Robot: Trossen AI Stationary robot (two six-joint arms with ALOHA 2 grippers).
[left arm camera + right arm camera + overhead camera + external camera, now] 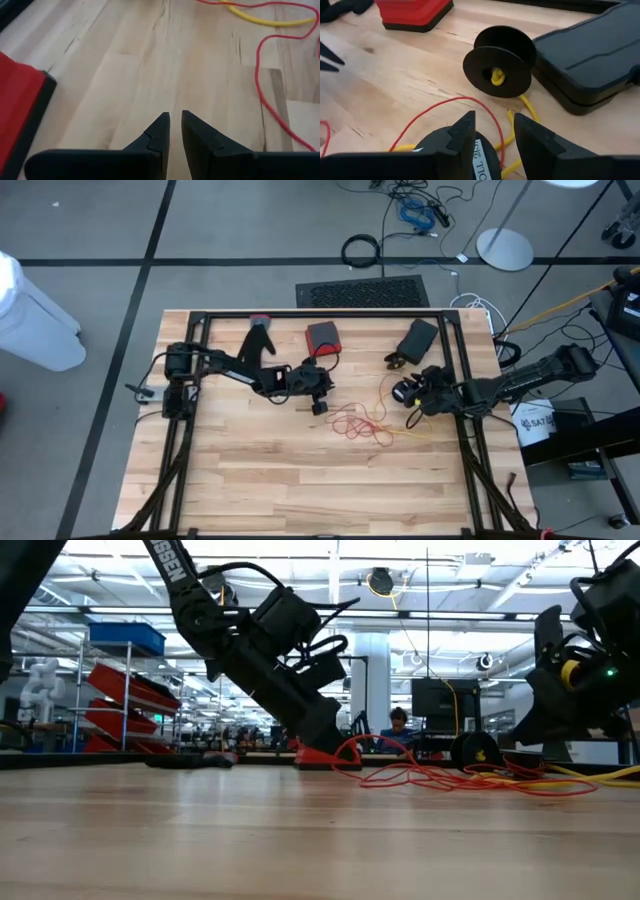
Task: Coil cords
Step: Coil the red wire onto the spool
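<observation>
A thin red cord point(352, 422) lies in loose tangled loops on the wooden table between my two grippers. A yellow cord point(512, 125) runs from a black spool point(500, 62) lying on its side toward my right gripper point(492, 125). That gripper is open just above a second black spool with a white label point(481, 152). My left gripper point(175, 122) hovers low over bare wood, its fingers nearly together with nothing between them. It sits left of the red cord point(260, 85) and just in front of a red case point(322, 338). My right gripper stands open over the labelled spool point(481, 152), coming at it on a downward slant. Its own fingers hide the spool's sides, so I cannot tell whether they touch it.
A black case point(600, 55) lies right behind the yellow-cord spool. A black glove point(258, 340) rests at the far left of the table. A black frame point(320, 315) runs round the table's far and side edges. The near half of the table is open wood.
</observation>
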